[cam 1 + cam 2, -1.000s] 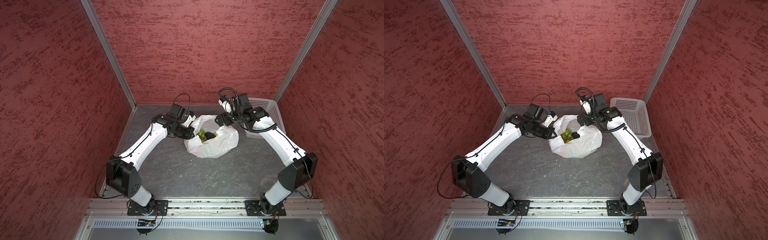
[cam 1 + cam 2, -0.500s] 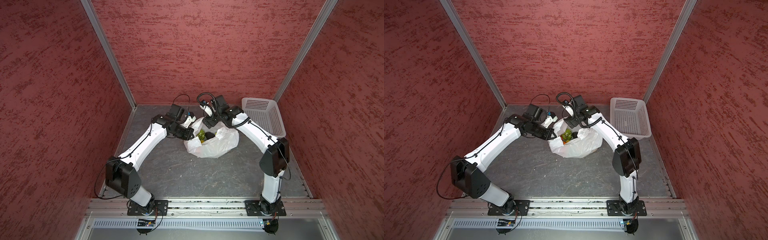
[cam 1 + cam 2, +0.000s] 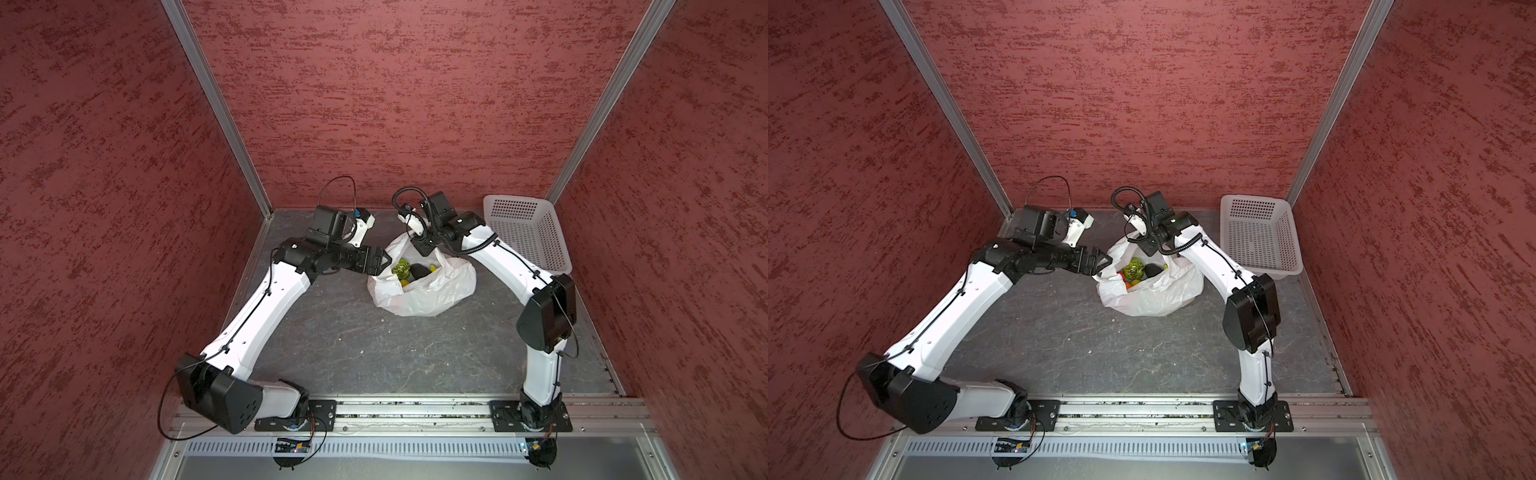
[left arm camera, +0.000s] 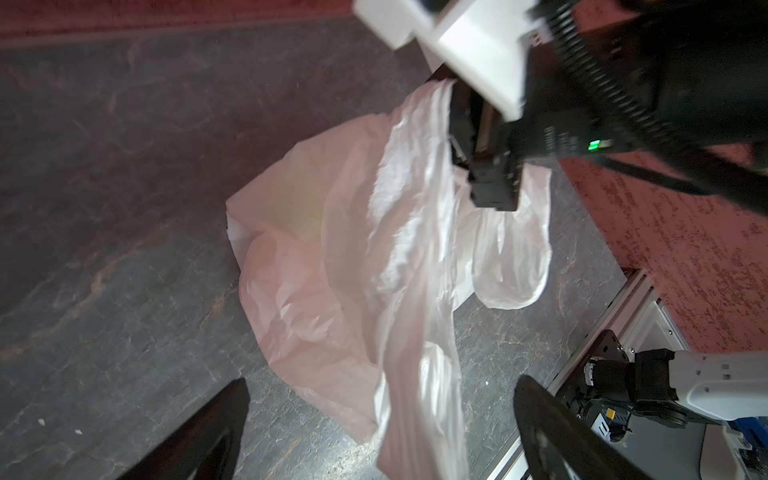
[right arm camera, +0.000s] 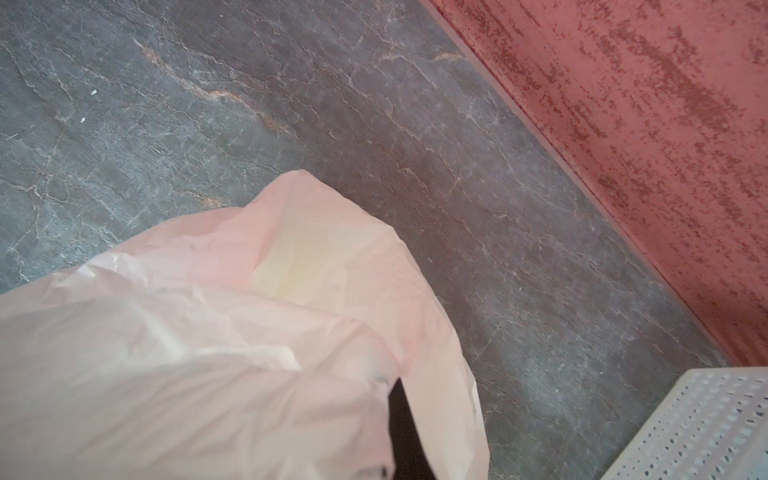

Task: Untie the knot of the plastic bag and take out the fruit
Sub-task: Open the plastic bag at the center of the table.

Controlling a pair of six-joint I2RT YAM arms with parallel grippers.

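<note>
Right claw (image 3: 424,249) clamps the rim of the plastic bag (image 3: 428,291) at center frame on the bench (image 3: 353,345), fruit (image 3: 401,268) showing inside; left claw (image 3: 382,264), jaws spread wide, sits at its left rim.

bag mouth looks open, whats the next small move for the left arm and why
Probably ease the open left tool down onto the bag's left rim and close on it, to widen the mouth. The thin translucent white plastic bag gapes with fruit showing, the shut right tool seems to pinch its far rim up, and the left tool sits empty just beside the opening.
</note>
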